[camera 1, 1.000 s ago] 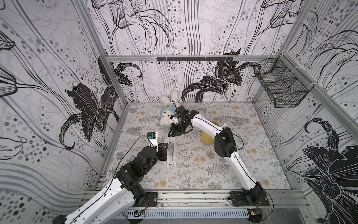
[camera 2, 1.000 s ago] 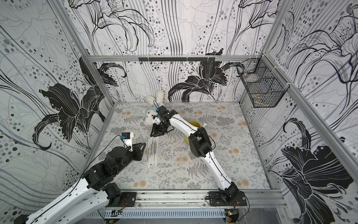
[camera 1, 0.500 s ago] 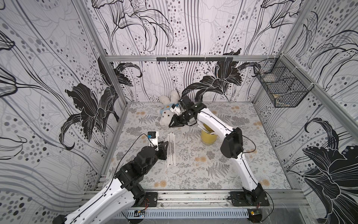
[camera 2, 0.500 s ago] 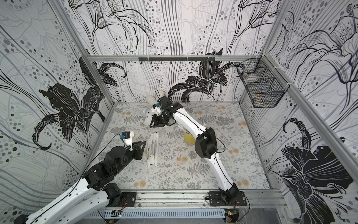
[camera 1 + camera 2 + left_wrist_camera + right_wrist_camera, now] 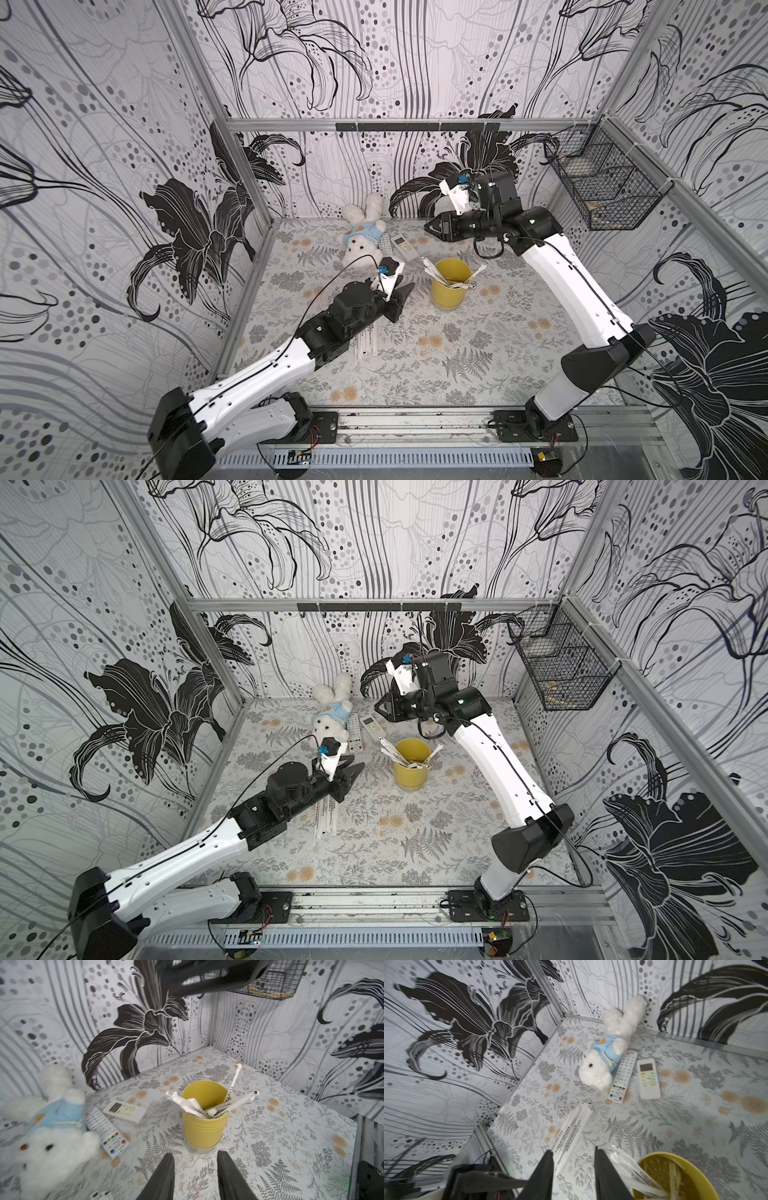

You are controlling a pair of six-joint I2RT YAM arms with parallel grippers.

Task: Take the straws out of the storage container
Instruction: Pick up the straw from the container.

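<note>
Yellow storage container [image 5: 451,291] stands upright nr the middle of the desk [image 5: 498,353], w/ several paper-wrapped straws [image 5: 192,1105] leaning inside it, ends sticking out past the rim on both sides. A flat bundle [image 5: 326,818] of more straws lies side by side on the desk, apart from the container & partly under the left arm in both top views. Left claw [image 5: 194,1156] sits well above the desk just beside the container, pointing at it; jaws apart, nothing btw them, not touching it. Right claw [image 5: 429,227] is raised above the desk toward the back wall, beyond the container & well clear of it. In the right wrist view its jaws stand apart & empty, w/ the bundle seen through the gap. White plush bear [image 5: 361,237] in a blue top lies nr the back wall, left of centre, w/ two white remotes [image 5: 405,245] just beside it. Black wire basket [image 5: 606,187] hangs on the right wall; contents too unclear to tell.
</note>
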